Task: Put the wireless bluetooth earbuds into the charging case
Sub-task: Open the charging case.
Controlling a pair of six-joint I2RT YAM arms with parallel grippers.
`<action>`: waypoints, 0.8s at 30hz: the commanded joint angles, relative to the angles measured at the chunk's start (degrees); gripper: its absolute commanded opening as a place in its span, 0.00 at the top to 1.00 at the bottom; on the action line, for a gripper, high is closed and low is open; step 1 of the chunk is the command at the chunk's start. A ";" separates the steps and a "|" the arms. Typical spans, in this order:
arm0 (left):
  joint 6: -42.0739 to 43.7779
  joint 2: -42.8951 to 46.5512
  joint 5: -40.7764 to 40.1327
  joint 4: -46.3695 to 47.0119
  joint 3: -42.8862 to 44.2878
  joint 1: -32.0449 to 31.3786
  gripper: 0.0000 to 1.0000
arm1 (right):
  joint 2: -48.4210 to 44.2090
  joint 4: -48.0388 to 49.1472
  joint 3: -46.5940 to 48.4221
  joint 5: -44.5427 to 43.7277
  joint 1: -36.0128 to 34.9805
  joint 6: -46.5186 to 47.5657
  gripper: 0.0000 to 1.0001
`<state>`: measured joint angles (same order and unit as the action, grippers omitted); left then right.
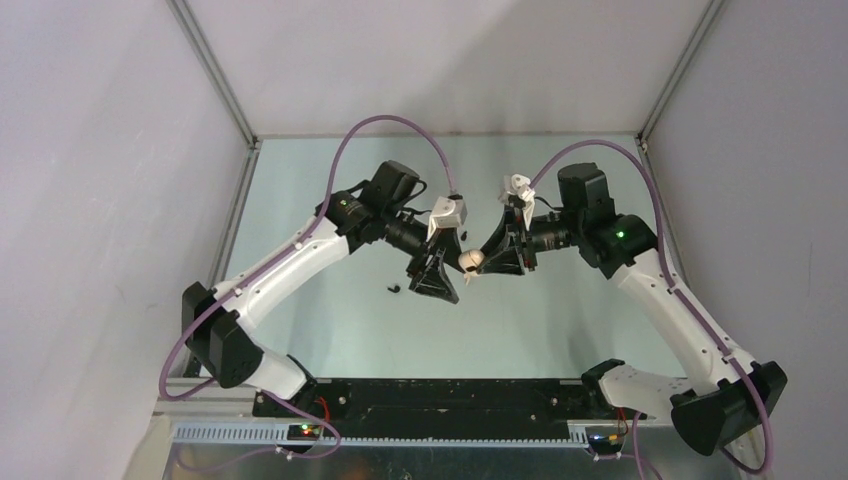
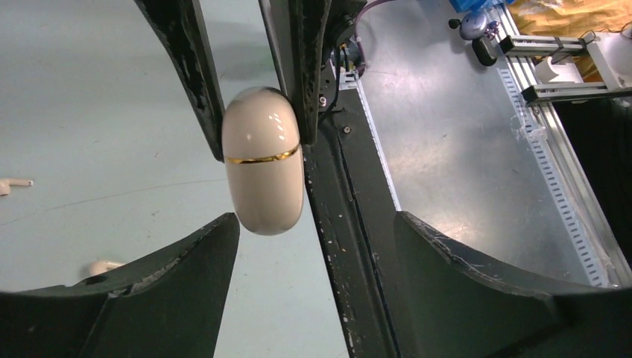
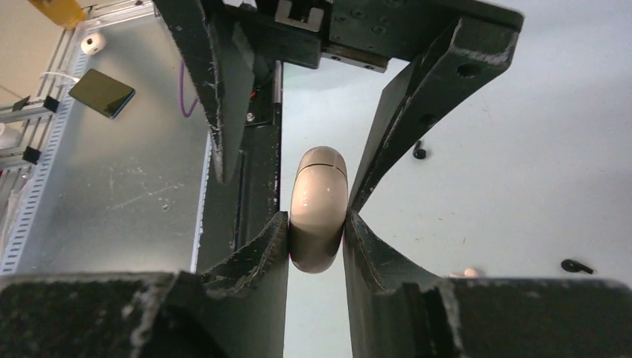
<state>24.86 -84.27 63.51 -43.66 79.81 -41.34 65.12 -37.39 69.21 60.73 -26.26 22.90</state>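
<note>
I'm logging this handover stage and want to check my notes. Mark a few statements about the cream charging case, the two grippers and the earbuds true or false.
1. The right gripper is clamped on the glossy cream pill-shaped charging case. True.
2. The case's lid stands open. False: it is closed along its thin gold band.
3. The left gripper is shut on the case. False: its fingers stand open on either side of it.
4. A tiny black stemmed earbud lies on the pale table. True.
</note>
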 commanded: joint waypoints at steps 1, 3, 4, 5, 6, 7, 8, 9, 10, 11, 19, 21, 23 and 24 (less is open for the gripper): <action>-3.78 1.14 0.97 4.23 1.57 -0.15 0.20 | 0.16 4.92 -1.22 5.63 1.40 -3.31 0.69; -6.45 1.45 0.12 7.65 1.02 -0.19 0.23 | 0.23 7.81 -2.47 7.41 2.52 -6.14 0.69; -7.45 1.46 -0.05 8.17 0.82 -0.20 0.23 | 0.34 9.56 -3.20 8.40 3.01 -7.85 0.69; -7.85 1.25 -0.03 8.90 0.80 -0.26 0.23 | 0.51 10.46 -3.80 8.77 3.17 -8.61 0.69; -8.50 1.14 0.24 9.19 0.79 -0.30 0.23 | 0.69 11.85 -4.03 8.94 3.33 -9.94 0.69; -8.68 0.82 0.45 9.44 0.79 -0.31 0.23 | 0.95 12.58 -4.23 8.82 3.28 -10.57 0.69; -9.15 0.67 0.78 9.59 0.79 -0.27 0.24 | 1.05 13.98 -4.56 8.40 3.25 -11.88 0.69; -9.45 0.57 0.89 10.16 0.79 -0.29 0.24 | 1.30 14.65 -4.93 8.07 3.28 -12.55 0.69; -10.13 0.57 1.00 10.47 0.61 -0.31 0.26 | 1.35 15.95 -5.16 7.45 3.49 -13.59 0.69; -10.38 0.67 0.92 11.02 0.57 -0.31 0.27 | 1.40 16.69 -5.94 7.24 3.54 -14.99 0.69; -12.57 1.47 -0.53 13.40 -0.49 -0.29 0.51 | 1.02 22.97 -8.15 6.18 4.43 -19.30 0.69; -12.98 1.44 -0.88 13.83 -0.51 -0.26 0.54 | 0.98 22.81 -8.19 6.23 4.40 -19.12 0.69; -13.59 1.31 -1.29 14.34 -0.57 -0.26 0.60 | 0.97 22.61 -8.21 6.52 4.30 -18.83 0.69; -14.00 1.19 -1.61 14.50 -0.59 -0.30 0.63 | 0.91 22.53 -8.17 6.56 4.25 -18.67 0.68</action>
<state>13.45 -84.27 59.88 -31.70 79.40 -41.04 66.52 -18.15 60.95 68.97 -22.46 4.45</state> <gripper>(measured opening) 0.415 0.326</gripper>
